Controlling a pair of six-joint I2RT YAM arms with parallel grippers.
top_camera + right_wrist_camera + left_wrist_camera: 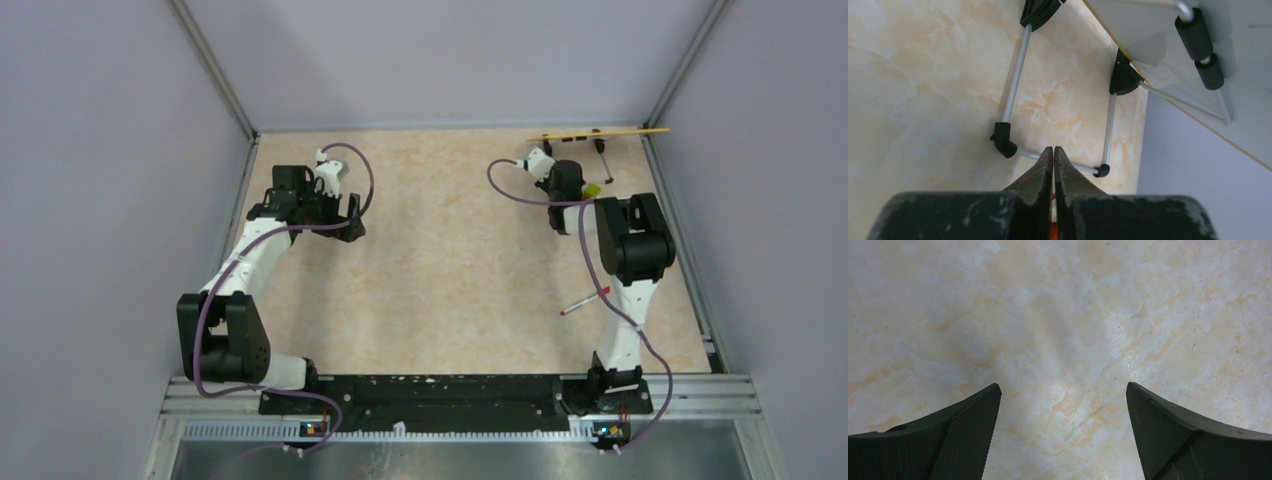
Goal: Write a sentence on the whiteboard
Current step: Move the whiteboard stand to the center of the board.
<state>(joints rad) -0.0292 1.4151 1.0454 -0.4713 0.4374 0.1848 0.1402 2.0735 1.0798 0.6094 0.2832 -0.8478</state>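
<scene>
Beige marbled table [450,250], grey walls [100,150]. The whiteboard [598,132] stands at the far right corner, just beyond the clenched right gripper [1053,150].

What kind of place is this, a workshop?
Probably a lab test booth, not a workshop: plain grey walls box in a marble-look table, with a left arm and right arm bolted to a metal rail.

You see a smooth, faintly glossy marble-look table [1058,315], your left gripper [1063,390] matt black with one finely dimpled pad [965,440], silvery metal rods [1015,75], a board [598,132] with yellow-wood rim
</scene>
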